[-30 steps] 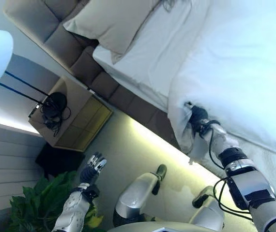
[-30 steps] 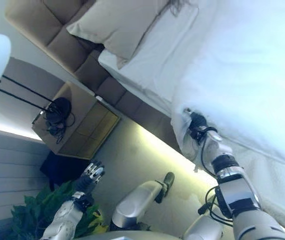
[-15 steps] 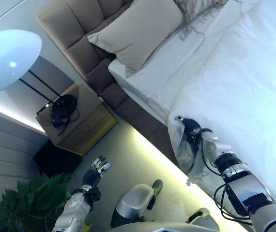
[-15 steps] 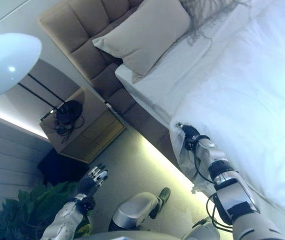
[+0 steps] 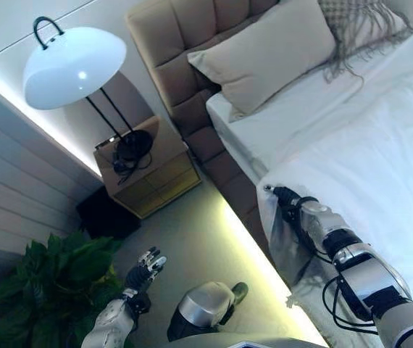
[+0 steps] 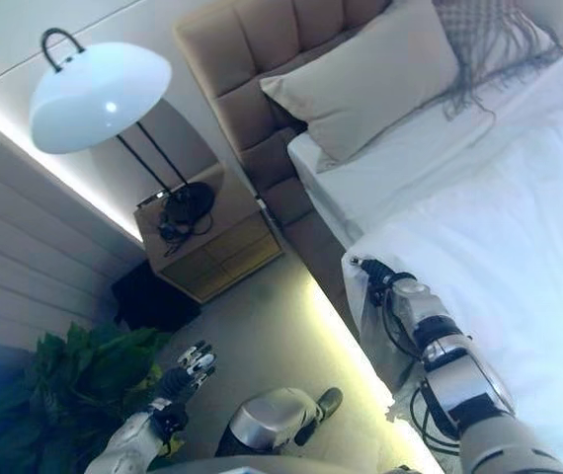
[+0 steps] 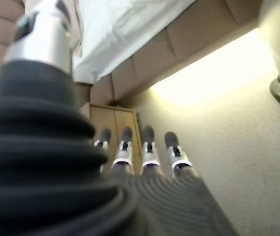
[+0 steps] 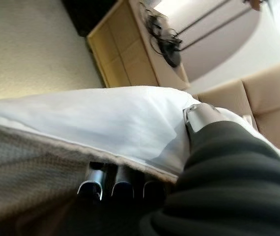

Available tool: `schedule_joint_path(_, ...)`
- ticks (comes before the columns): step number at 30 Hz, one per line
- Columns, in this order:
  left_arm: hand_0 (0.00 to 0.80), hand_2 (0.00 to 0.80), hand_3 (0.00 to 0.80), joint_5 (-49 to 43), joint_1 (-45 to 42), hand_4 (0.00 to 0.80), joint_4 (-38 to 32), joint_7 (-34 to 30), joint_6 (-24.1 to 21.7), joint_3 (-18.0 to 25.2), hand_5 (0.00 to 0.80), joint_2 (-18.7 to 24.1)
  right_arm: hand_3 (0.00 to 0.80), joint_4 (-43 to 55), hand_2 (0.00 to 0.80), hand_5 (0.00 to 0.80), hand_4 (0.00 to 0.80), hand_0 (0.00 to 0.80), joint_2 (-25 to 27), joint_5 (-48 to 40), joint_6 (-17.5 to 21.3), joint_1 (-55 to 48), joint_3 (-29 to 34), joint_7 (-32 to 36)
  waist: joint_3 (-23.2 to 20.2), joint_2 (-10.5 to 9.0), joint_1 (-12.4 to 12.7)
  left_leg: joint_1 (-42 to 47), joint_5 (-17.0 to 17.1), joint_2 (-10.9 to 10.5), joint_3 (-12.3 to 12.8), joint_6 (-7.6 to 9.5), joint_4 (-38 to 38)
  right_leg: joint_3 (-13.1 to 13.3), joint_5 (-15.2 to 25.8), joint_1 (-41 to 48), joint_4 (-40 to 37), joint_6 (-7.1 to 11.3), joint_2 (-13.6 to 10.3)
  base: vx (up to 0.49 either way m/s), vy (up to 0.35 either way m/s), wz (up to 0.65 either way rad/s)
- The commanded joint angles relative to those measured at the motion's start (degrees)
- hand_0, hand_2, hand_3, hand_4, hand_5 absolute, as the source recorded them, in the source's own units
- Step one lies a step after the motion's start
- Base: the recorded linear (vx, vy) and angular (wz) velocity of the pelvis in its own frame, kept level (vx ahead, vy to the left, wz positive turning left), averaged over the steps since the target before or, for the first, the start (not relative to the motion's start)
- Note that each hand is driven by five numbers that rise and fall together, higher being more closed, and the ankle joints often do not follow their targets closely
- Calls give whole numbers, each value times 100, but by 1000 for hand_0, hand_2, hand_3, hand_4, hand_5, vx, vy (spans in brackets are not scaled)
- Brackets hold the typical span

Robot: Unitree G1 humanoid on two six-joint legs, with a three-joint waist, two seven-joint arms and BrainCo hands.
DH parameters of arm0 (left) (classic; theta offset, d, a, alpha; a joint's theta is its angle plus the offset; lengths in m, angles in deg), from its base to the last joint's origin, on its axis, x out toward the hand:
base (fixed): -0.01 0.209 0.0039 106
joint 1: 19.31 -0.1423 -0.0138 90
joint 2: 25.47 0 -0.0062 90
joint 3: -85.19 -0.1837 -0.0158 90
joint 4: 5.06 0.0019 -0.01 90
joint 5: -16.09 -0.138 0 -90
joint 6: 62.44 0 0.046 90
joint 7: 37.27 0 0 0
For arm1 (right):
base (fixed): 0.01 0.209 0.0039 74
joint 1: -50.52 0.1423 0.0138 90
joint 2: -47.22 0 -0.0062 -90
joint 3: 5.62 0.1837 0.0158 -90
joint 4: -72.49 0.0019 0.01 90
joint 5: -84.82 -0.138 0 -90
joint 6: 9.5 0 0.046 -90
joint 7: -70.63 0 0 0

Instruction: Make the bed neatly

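A white duvet [image 5: 369, 170] covers the bed, and its corner hangs over the near side edge. My right hand [image 5: 288, 199] is shut on that corner. In the right wrist view its fingers [image 8: 96, 184] curl under the duvet's hem and the thumb [image 8: 199, 115] presses on top. Above the duvet's edge lies bare white sheet [image 5: 279, 130], then a beige pillow [image 5: 272, 54] leaning on the padded headboard [image 5: 181, 40]. My left hand [image 5: 144, 272] hangs open over the floor beside the bed, its fingers [image 7: 147, 147] straight and holding nothing.
A wooden nightstand [image 5: 152, 177] stands by the headboard with a white dome lamp [image 5: 72, 65] and a coil of black cable on it. A green plant [image 5: 47, 286] fills the lower left. A fringed throw [image 5: 359, 22] lies beside the pillow. Lit carpet [image 5: 206, 246] runs along the bed.
The camera has swung, bringing the lamp, headboard and pillow further into view. My right hand keeps its hold on the duvet corner. The left hand stays open over the floor.
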Motion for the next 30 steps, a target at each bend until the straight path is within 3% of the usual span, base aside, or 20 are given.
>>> schedule_joint_path(1, 0, 0, 0, -189, -77, 0, -117, -106, -142, -125, 0, 198, 800, 425, 800, 800, 800, 800, -835, -189, 298, 1084, -356, 826, -240, -183, 281, -508, 275, 136, 466, 77, 635, 245, 1707, 353, -612, 176, -252, 120, -25, 27)
schedule_joint_path(7, 0, 0, 0, -422, -216, 0, -287, -259, -76, -20, 0, 278, 800, 618, 800, 800, 800, 800, -937, -585, 212, 796, -311, 743, -184, -283, 378, -505, 200, 90, 398, 87, 762, 159, 1890, 444, -638, 269, -286, 63, -62, 12)
schedule_joint_path(8, 0, 0, 0, -442, -229, 0, -325, -263, -55, -15, 0, 295, 584, 648, 584, 584, 584, 584, -972, -677, 178, 758, -284, 697, -178, -300, 383, -503, 211, 95, 401, 86, 756, 148, 1910, 476, -681, 278, -264, 36, -91, -2)
schedule_joint_path(9, 0, 0, 0, -451, -229, 0, -347, -271, -39, -10, 0, 316, 91, 672, 91, 91, 91, 91, -1000, -785, 120, 728, -249, 622, -175, -319, 383, -509, 235, 102, 407, 84, 741, 127, 1941, 518, -749, 285, -234, 30, -84, -2)
schedule_joint_path(10, 0, 0, 0, -457, -227, 0, -365, -272, -29, -5, 0, 340, 0, 676, 0, 0, 0, 0, -1032, -939, 22, 692, -199, 560, -168, -333, 385, -509, 243, 111, 420, 84, 734, 116, 1954, 564, -810, 288, -202, 24, -75, -3)
schedule_joint_path(12, 0, 0, 0, -457, -218, 0, -385, -267, -25, -6, 0, 376, 0, 644, 0, 0, 0, 0, -1085, -1095, -75, 643, -88, 438, -156, -351, 386, -502, 251, 122, 432, 84, 722, 101, 1983, 614, -886, 295, -164, -18, -50, -7)
schedule_joint_path(13, 0, 0, 0, -463, -199, 0, -380, -260, -42, -16, 0, 381, 0, 616, 0, 0, 0, 0, -1118, -1165, -123, 609, -27, 353, -147, -344, 378, -562, 408, 107, 453, 104, 694, 23, 2119, 598, -975, 211, -161, -61, -33, -12)
schedule_joint_path(19, 0, 0, 0, -542, -146, 0, -303, -191, -174, 4, 0, 312, 0, 668, 0, 0, 0, 0, -1257, -1227, -286, 180, 56, -16, -79, -393, 292, -599, 376, 117, 531, 135, 745, 141, 2179, 487, -1009, 202, -52, -31, -51, -4)
schedule_joint_path(26, 0, 0, 0, -607, 14, 0, -354, -128, -166, 17, 0, 288, 0, 878, 0, 0, 0, 0, -1391, -1982, -166, -460, 184, -397, 8, -438, 196, -687, 377, 191, 632, 140, 761, 250, 2173, 386, -1127, 163, 104, -45, -70, -6)
schedule_joint_path(30, 0, 0, 0, -608, 78, 0, -397, -65, -155, 45, 0, 276, 0, 1131, 0, 0, 0, 0, -1491, -2446, 88, -836, 304, -514, 46, -469, 104, -735, 377, 214, 697, 153, 767, 335, 2187, 254, -1109, 153, 160, -56, -51, -7)
